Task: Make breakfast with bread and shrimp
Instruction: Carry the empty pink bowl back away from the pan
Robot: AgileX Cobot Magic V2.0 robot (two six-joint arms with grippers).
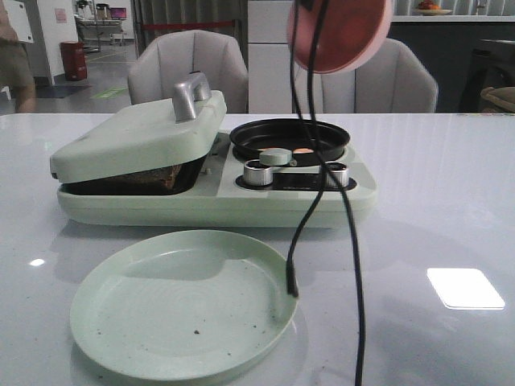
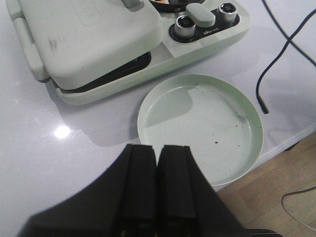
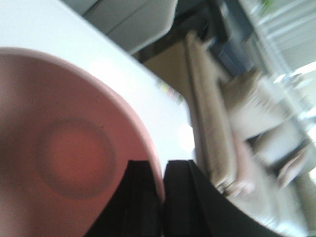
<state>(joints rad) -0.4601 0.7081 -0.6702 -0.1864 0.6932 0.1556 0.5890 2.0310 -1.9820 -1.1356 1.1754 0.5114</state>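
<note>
Shrimp (image 1: 292,151) sits in the black pan (image 1: 290,135); at its twelve o'clock, the right gripper (image 3: 163,197) grasps the pink bowl (image 1: 342,32)'s rim. Left gripper (image 2: 157,182) is clenched, empty.

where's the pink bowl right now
The pink bowl is up in the air at the top of the front view, tipped on its side above the black pan, with the right claw clamped on its rim.

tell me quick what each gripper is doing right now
left gripper: closed, empty.
right gripper: closed on the pink bowl rim, bowl held up.
</note>
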